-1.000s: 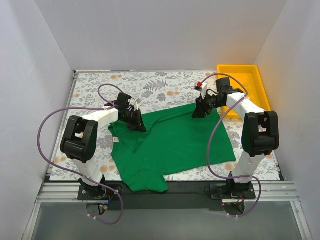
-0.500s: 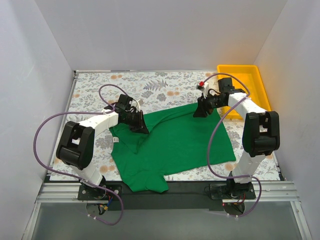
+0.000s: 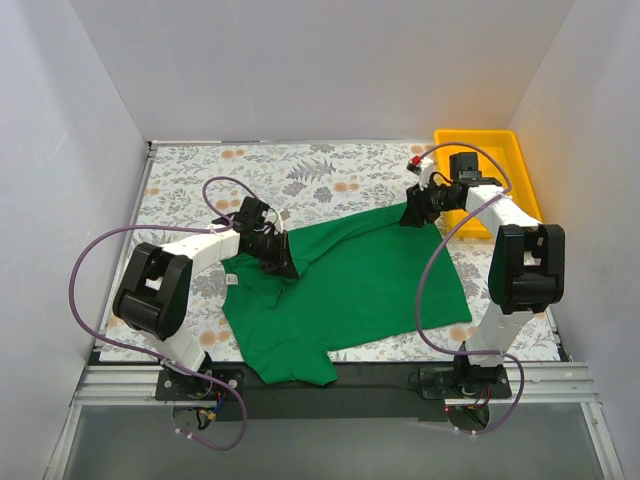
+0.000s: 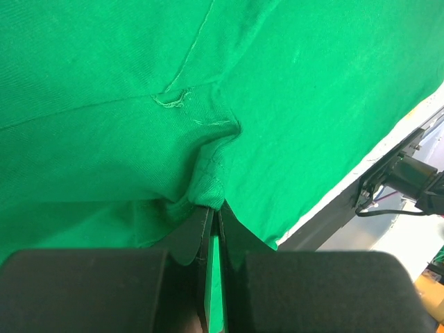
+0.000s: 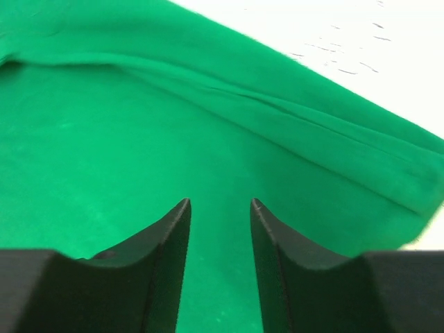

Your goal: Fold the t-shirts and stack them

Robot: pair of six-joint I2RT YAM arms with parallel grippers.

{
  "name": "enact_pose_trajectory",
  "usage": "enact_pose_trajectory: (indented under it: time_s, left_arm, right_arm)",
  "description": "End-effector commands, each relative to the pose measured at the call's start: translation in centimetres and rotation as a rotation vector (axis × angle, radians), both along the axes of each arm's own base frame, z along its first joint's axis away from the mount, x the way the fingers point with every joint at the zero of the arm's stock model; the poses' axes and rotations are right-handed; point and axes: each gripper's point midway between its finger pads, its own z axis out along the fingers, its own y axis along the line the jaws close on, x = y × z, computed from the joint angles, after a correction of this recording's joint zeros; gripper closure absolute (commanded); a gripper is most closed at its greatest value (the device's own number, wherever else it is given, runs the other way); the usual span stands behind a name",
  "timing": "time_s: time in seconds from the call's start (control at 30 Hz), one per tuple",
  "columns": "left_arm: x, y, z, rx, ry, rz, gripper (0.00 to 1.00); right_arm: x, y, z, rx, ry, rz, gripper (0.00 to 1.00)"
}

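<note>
Leftmost, my left end effector [image 3: 283, 262] is clenched on a pinch of the green t-shirt [image 3: 350, 285] well in from its left edge. In the left wrist view that end effector [image 4: 214, 208] has its jaws pressed together on a puckered ridge of the t-shirt [image 4: 277, 104]. A small white neck label [image 3: 231, 278] shows just to the left of that grasp, so the neck end points toward my left side and the straight edge lies toward my right. The garment's long axis runs left to right across the flowered desk [image 3: 300, 170], its right far corner angled away from me. One sleeve hangs over the near edge. At that far right corner my right end effector [image 3: 412, 215] is released. Its jaws stand apart just above the t-shirt [image 5: 104, 125] in the right wrist view [image 5: 218, 202]. Beyond it sits a yellow tray [image 3: 500, 160].
</note>
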Motion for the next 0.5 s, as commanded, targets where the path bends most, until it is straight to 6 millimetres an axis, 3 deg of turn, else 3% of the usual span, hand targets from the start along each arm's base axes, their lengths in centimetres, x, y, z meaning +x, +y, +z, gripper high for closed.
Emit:
enact_pose_trajectory:
  time_s: [0.0,0.27,0.47]
  left_arm:
    - [-0.1,-0.2,1.1,-0.01,-0.026,-0.005,1.0]
    - [0.4,-0.2,1.0,0.005,-0.033,0.005,1.0]
    - [0.3,-0.1,0.9,0.004,-0.032,0.004,1.0]
  right_arm:
    - [2.7,-1.3,1.3,-0.045,-0.059,-0.121,0.55]
    - [9.6,-4.2,0.9,-0.183,-0.089,-0.306,0.65]
    - [11.7,-6.1,-1.5,-0.283,-0.075,-0.372,0.67]
